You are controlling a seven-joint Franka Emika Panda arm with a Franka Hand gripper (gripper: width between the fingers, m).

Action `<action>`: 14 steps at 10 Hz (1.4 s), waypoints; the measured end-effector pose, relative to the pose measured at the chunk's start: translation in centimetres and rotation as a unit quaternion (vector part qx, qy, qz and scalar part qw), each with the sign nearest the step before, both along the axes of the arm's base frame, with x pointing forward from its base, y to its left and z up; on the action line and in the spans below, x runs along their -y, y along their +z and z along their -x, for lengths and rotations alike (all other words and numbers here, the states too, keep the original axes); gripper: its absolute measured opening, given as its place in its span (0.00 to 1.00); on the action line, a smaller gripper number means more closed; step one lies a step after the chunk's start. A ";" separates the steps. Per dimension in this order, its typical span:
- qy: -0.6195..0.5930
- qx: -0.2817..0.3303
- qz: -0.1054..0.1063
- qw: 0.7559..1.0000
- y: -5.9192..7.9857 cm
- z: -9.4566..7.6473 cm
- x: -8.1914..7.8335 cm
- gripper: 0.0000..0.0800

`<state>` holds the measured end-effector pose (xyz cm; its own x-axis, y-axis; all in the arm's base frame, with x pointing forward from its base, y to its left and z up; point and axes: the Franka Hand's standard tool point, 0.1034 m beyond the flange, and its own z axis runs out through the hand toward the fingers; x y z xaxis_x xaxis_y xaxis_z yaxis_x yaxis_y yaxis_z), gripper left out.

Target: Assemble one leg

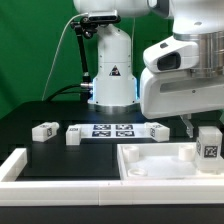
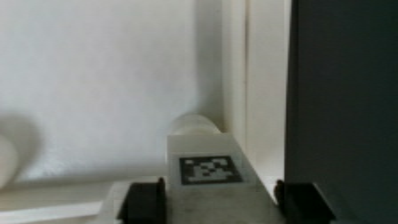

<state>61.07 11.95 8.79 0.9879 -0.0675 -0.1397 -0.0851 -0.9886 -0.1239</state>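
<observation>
One white arm [image 1: 110, 60] rose from the back of a black table [image 1: 40, 150]. A large white panel [image 1: 150, 160] lay on the exterior view's right. The marker board [image 1: 112, 130] lay mid-table, with two loose legs [image 1: 45, 130] [image 1: 73, 134] just beside it. The gripper [image 2: 214, 200] hung over the panel's right end, closed to one leg's width. That leg [image 2: 208, 160] [image 1: 208, 143] stood upright between the fingers [image 2: 146, 198], which touched both its sides, tag showing.

White glossy arm [image 1: 185, 70], white claw [image 2: 217, 199], black cable [image 1: 72, 50], triangular warning sticker [image 1: 114, 71].
</observation>
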 end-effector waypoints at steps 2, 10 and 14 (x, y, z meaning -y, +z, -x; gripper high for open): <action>-0.118 -0.009 0.006 0.993 0.0 0.0 -0.3 0.37; -0.404 -0.047 0.023 0.913 -0.1 0.1 -1.7 0.49; -0.301 -0.040 0.014 0.953 0.0 0.1 -1.8 0.79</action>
<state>61.00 13.78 8.79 0.7555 -0.6232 -0.2021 -0.6457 -0.7605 -0.0685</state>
